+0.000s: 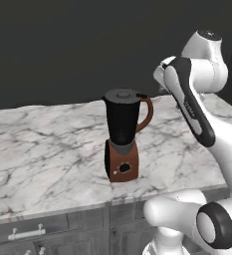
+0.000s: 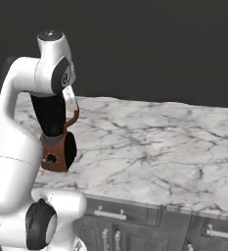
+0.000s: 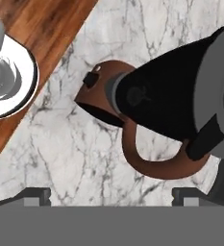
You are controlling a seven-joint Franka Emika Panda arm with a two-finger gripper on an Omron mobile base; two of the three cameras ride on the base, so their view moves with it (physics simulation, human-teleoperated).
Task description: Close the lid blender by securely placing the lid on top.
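- The lid (image 1: pixel 123 94) already sits on top of the blender (image 1: pixel 121 137), which stands on the marble counter (image 1: pixel 48 154) near its front edge. In the left base view the disc looks level on the jar mouth, its short tab pointing toward the curved handle (image 1: pixel 146 115).
- The gripper (image 3: pixel 111 194) hangs above the blender and off to the handle side, its two fingertips (image 3: pixel 35 194) spread wide with nothing between them (the lid is clearly not in its hold).
- The likeliest fault, as I judge it: the lid only rests on the rim and is not pressed home. Whether it is fully seated cannot be told from these views.
- A downward push to seat it carries its own risk. The hand is off-centre, so a finger could land on the edge or the tab and tip the disc up.
- The blender is tall on a small base (top-heavy, I would guess), so a sideways brush from the hand could rock it or slide it toward the counter edge.
- A low sideways move could also catch a finger on the handle.
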